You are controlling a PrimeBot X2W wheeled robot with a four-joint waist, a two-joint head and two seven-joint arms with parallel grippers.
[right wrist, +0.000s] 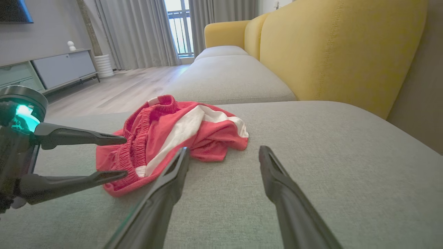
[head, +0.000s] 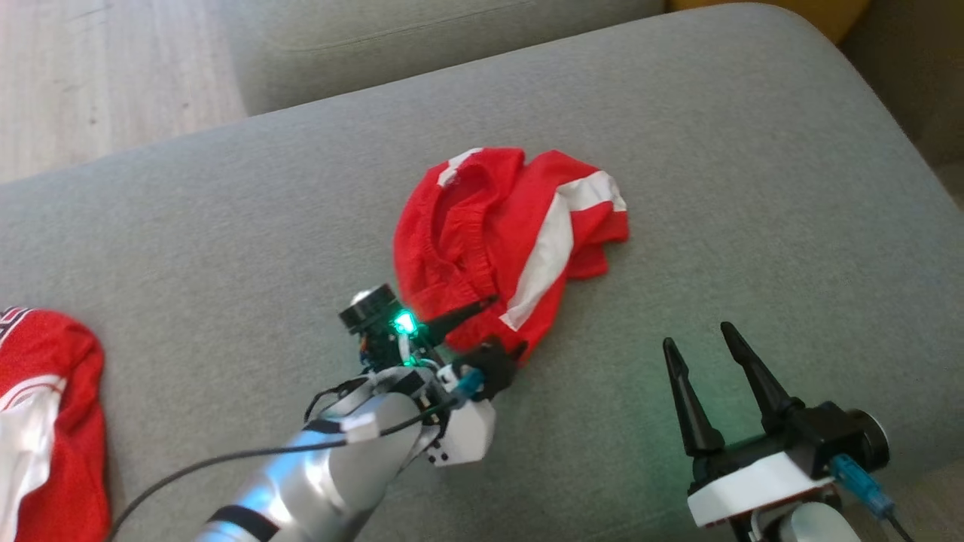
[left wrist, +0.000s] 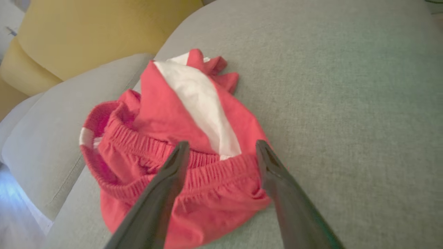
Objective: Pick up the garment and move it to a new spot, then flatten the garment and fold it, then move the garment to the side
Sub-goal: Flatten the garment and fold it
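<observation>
The garment (head: 482,226) is a pair of red shorts with a white side stripe and an elastic waistband, lying crumpled in the middle of a grey sofa cushion (head: 753,188). My left gripper (head: 508,324) is open at the garment's near edge, one finger over the waistband and one at the hem. In the left wrist view the garment (left wrist: 162,114) lies under and between the spread fingers of the left gripper (left wrist: 221,143). My right gripper (head: 697,335) stands open over bare cushion, right of the garment. The right wrist view shows the right gripper (right wrist: 224,148), the garment (right wrist: 166,128) and the left gripper (right wrist: 125,156).
Another red and white garment (head: 45,421) lies at the cushion's left edge. A second grey cushion (head: 376,38) adjoins at the back, beside wooden floor (head: 98,75). A yellow backrest (right wrist: 339,45) rises along the right side. A low cabinet (right wrist: 62,67) stands across the room.
</observation>
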